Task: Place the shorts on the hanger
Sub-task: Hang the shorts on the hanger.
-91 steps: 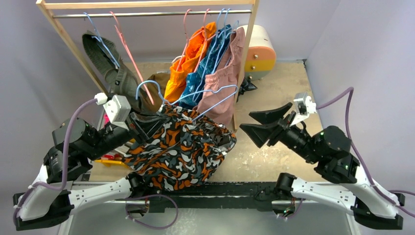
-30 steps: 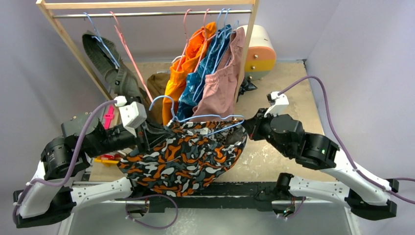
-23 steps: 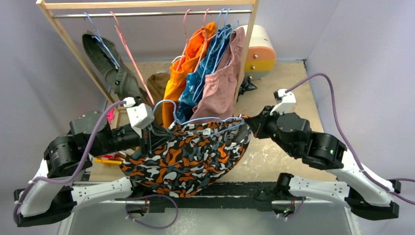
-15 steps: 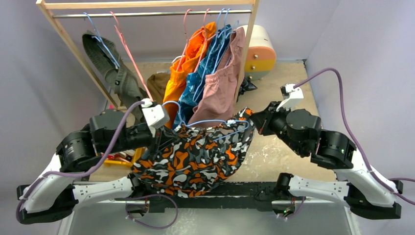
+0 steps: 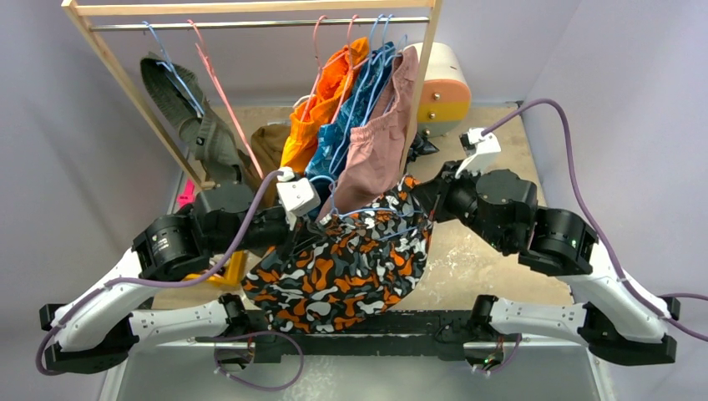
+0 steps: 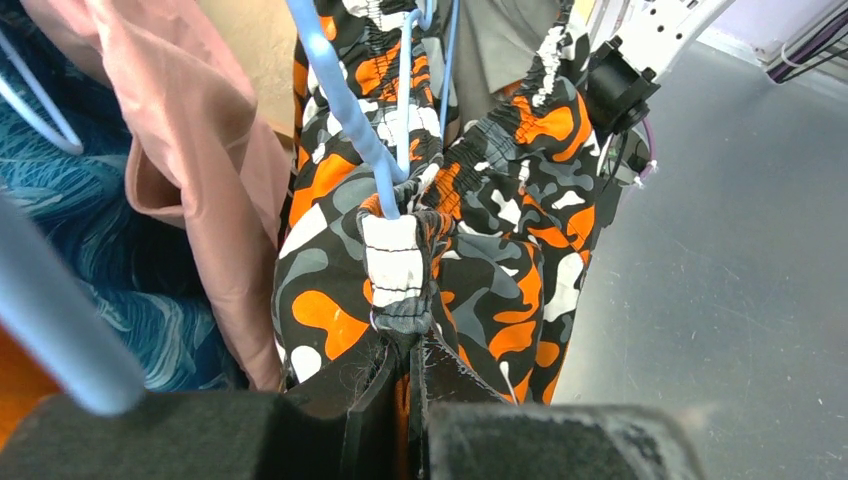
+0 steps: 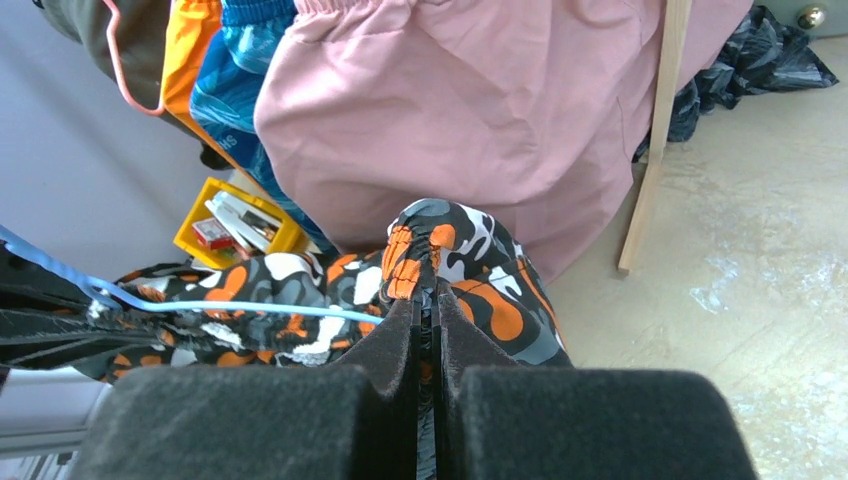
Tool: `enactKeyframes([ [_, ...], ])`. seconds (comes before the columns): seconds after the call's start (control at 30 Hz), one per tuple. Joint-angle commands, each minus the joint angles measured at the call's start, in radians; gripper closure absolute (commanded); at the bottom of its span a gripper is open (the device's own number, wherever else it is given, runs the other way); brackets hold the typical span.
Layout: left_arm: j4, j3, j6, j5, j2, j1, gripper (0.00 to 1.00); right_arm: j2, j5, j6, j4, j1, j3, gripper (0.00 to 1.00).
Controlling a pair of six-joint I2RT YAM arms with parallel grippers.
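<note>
While in hands (image 6: 405, 352) (image 7: 428, 312), shorts (image 5: 342, 267) w/ hanger (image 6: 345, 110).

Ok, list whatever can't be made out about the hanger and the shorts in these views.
- Hook of the hanger: top external, lost among the hung clothes; left wrist, cut off by the top edge.
- How far the hanger's wire runs inside the shorts: fabric covers it in every view.
- Fingertips of left gripper and right gripper: top external, hidden by the shorts.
- Yellow box contents: right wrist, too small.
</note>
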Motion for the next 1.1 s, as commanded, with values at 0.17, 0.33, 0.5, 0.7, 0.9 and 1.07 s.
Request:
enactKeyframes([
  [0.17,0.146,-0.027,-0.023,0.076,-0.006,0.002,1.00,0.036,0.163,0.024,0.050,0.001,0.146,1.00],
  [0.33,0.095,-0.027,-0.017,0.016,-0.069,0.002,1.00,-0.029,0.327,0.078,-0.028,0.001,0.153,1.00],
  [0.5,0.082,-0.052,-0.025,-0.027,-0.105,0.003,1.00,-0.072,0.319,0.114,-0.037,0.001,0.110,1.00],
  [0.7,0.156,-0.068,-0.029,-0.122,-0.103,0.003,1.00,-0.028,0.129,0.089,0.002,0.001,0.122,1.00],
  [0.9,0.337,-0.092,-0.046,-0.078,-0.084,0.002,1.00,0.004,-0.106,0.050,0.153,0.001,0.128,1.00],
  [1.07,0.442,-0.106,-0.082,0.003,-0.036,0.002,1.00,0.035,-0.186,0.046,0.230,0.001,0.155,1.00],
])
